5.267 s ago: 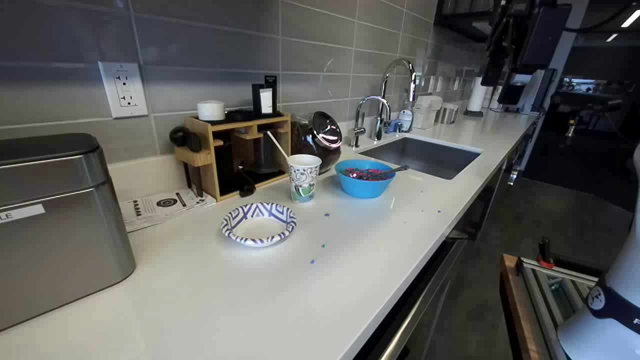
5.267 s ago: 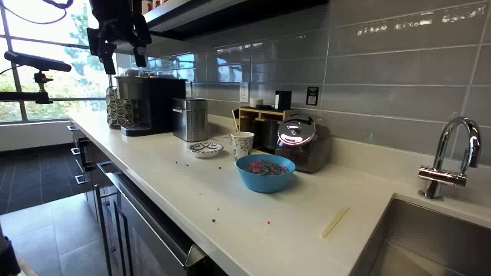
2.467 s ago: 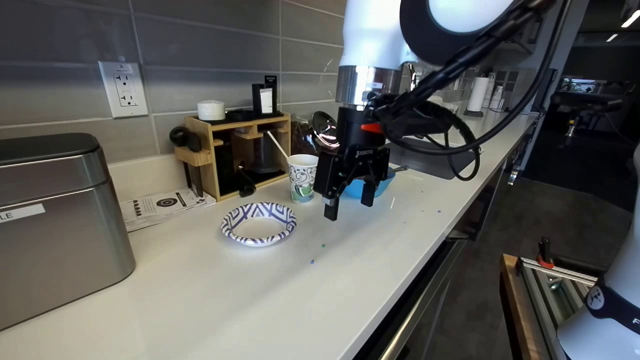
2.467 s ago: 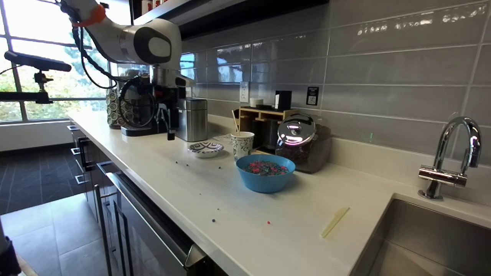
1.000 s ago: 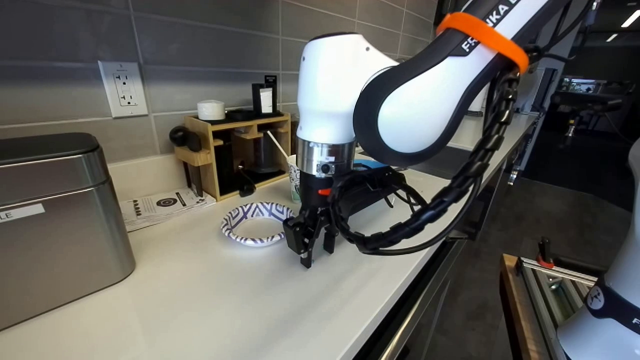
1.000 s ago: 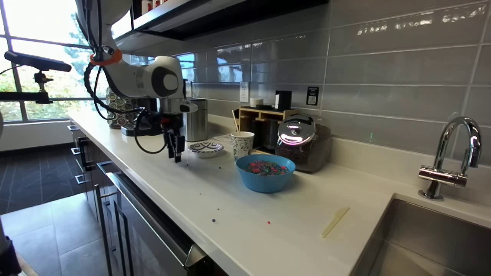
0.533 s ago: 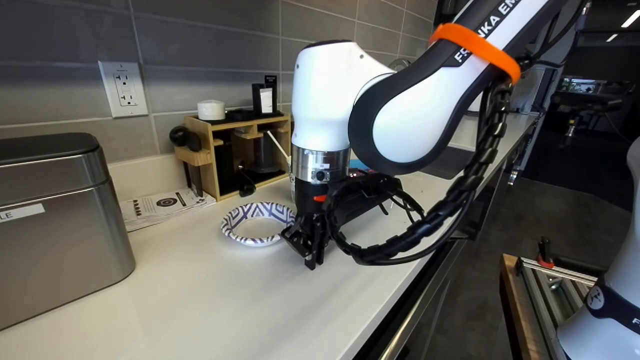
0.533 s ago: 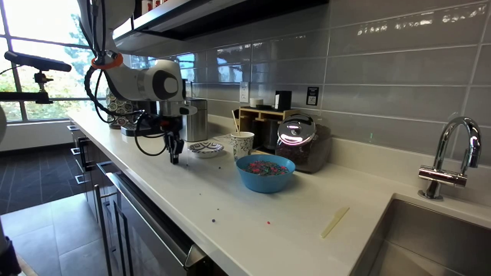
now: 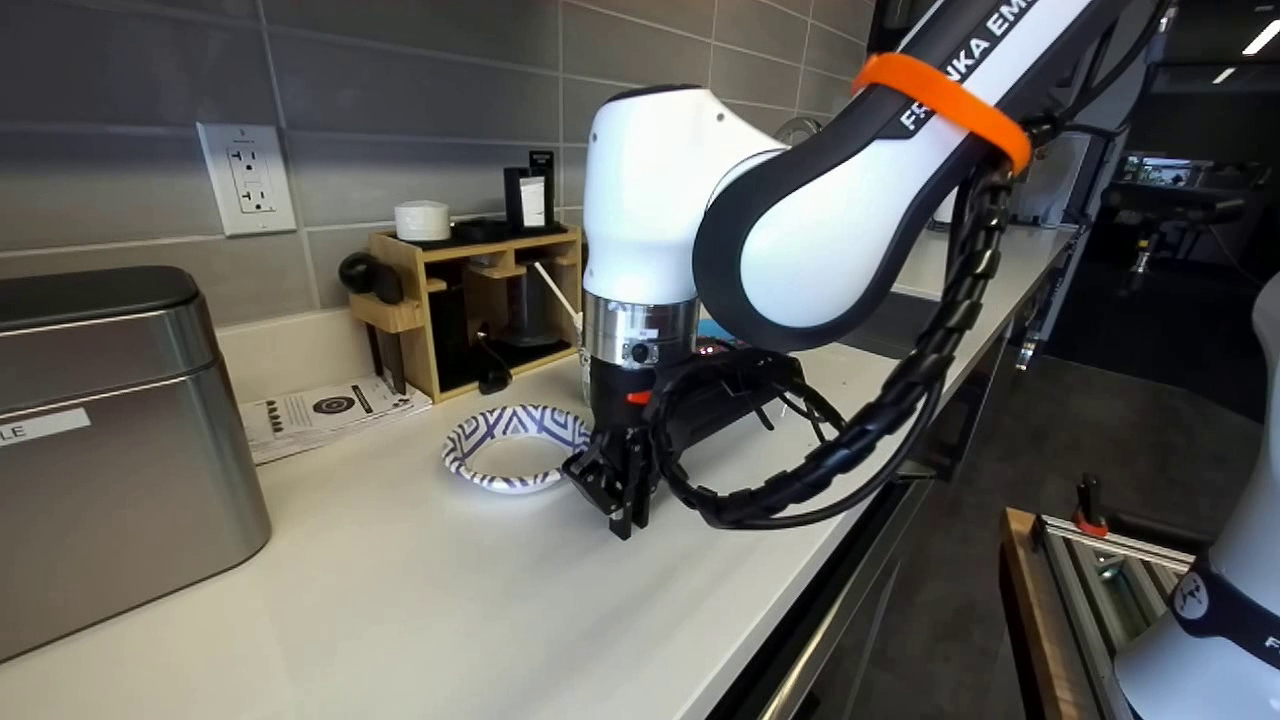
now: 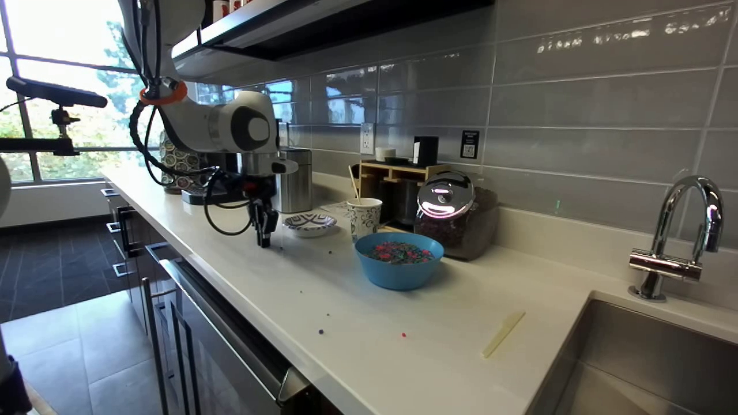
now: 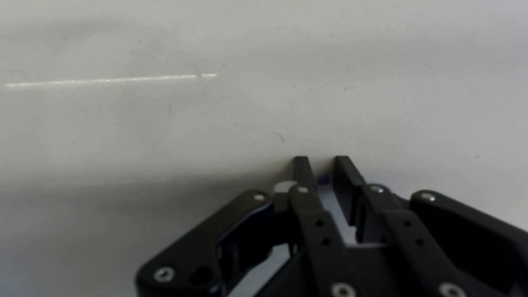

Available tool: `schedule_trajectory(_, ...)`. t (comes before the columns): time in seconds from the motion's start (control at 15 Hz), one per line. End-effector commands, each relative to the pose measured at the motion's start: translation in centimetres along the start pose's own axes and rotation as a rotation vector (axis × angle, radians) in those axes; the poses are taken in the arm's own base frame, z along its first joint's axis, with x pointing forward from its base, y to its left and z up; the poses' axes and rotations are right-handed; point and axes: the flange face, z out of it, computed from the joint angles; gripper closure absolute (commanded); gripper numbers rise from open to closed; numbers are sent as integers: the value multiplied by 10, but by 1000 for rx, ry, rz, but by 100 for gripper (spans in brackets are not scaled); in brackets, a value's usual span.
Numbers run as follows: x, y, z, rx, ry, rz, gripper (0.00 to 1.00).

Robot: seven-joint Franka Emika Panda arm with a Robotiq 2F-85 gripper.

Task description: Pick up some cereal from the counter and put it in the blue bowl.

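Note:
On the white counter [image 9: 430,600], my gripper [image 9: 630,527] points straight down, fingertips at or just above the surface. A small purple piece of cereal [image 11: 324,180] lies between its fingers in the wrist view. The jaws stand close together, leaving a narrow gap slightly wider than the piece, so I see it straddled rather than pinched. Other cereal specks are scattered nearer the sink, such as a dark one [image 10: 321,332] and a red one [image 10: 403,335]. The blue bowl [image 10: 399,275] holds red and green cereal. The arm mostly hides it in an exterior view, leaving a blue sliver [image 9: 716,328].
A patterned paper dish [image 9: 515,470] is right beside the gripper, toward the wall. Between dish and bowl stands a paper cup [image 10: 364,216] with a stick. A wooden organizer [image 9: 480,310], a steel bin [image 9: 120,450], a glass jar [image 10: 455,216] and a sink [image 10: 646,357] line the counter.
The arm swung in over the counter and came down beside the patterned dish. During the last second its fingers drew together around the piece; since half a second ago it has hardly moved.

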Motion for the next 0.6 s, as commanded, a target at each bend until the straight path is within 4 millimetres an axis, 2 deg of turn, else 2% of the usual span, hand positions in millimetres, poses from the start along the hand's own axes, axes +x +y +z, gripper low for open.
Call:
schedule_trajectory(0.0, 2, -2, 5, -5, 12, 2, 96)
schedule_trajectory(0.07, 1, -3, 5, -4, 11, 1, 100)
schedule_trajectory(0.27, -2, -5, -3, 4, 1, -12, 99)
schedule_trajectory(0.4, -12, -3, -22, 9, 0, -16, 99)
schedule_trajectory(0.53, -23, 7, -53, 17, 43, 12, 99)
